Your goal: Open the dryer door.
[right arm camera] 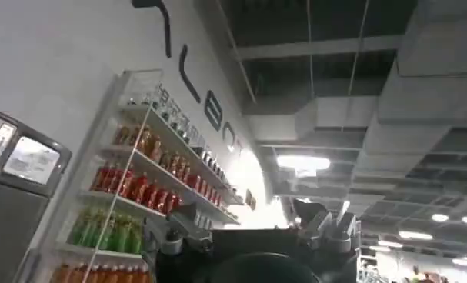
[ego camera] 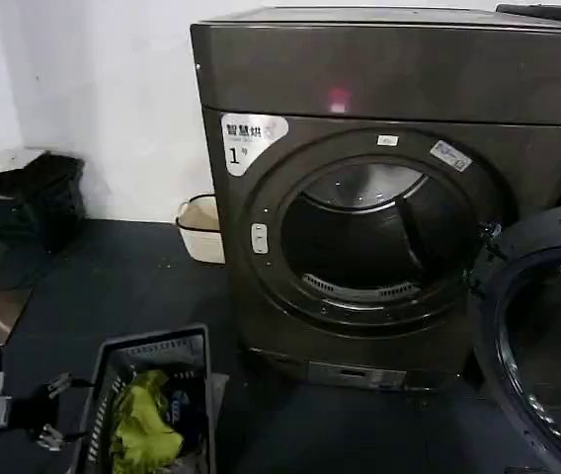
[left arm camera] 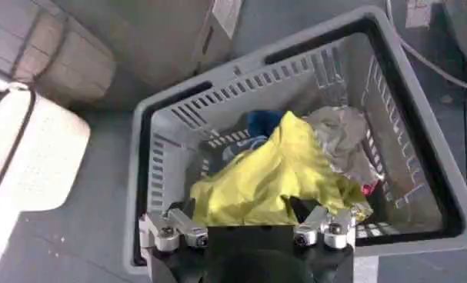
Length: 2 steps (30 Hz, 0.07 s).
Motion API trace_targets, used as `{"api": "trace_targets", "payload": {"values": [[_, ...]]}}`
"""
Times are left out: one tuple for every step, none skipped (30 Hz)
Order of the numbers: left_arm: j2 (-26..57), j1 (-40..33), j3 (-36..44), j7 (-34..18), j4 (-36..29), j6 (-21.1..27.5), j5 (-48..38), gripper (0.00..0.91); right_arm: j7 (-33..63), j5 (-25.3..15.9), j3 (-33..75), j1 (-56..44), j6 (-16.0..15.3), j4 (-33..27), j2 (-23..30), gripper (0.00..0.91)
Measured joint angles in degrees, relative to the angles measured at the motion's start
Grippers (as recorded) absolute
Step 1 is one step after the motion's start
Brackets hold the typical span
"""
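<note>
The dryer, a dark bronze-grey front-loader with a "1" sticker and a pink indicator light, stands ahead of the robot with its round drum opening exposed. The dryer door already hangs swung out on the machine's right side, hinged at the opening's right edge, its chrome ring and dark glass facing the camera; judged from this, the task appears complete.

The laundry basket, grey plastic, sits on the floor directly beneath the left gripper, holding a yellow garment and other clothes. The left gripper hovers above it with its fingers spread wide and empty, well apart from the door, which lies far off towards the robot's right.

The right gripper points upward at a ceiling and a drinks shelf, its fingers likewise spread wide and empty. The door lies on this arm's side, so it is probably the nearer.
</note>
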Motion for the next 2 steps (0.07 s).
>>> {"api": "trace_targets", "payload": {"values": [[0.14, -0.01, -0.13, 0.3, -0.01, 0.0, -0.03, 0.907, -0.02, -0.01, 0.07, -0.06, 0.01, 0.0, 0.0, 0.907], [0.26, 0.0, -0.21, 0.52, -0.07, -0.08, 0.01, 0.907, -0.05, -0.01, 0.13, -0.09, 0.02, -0.04, 0.0, 0.907]]}}
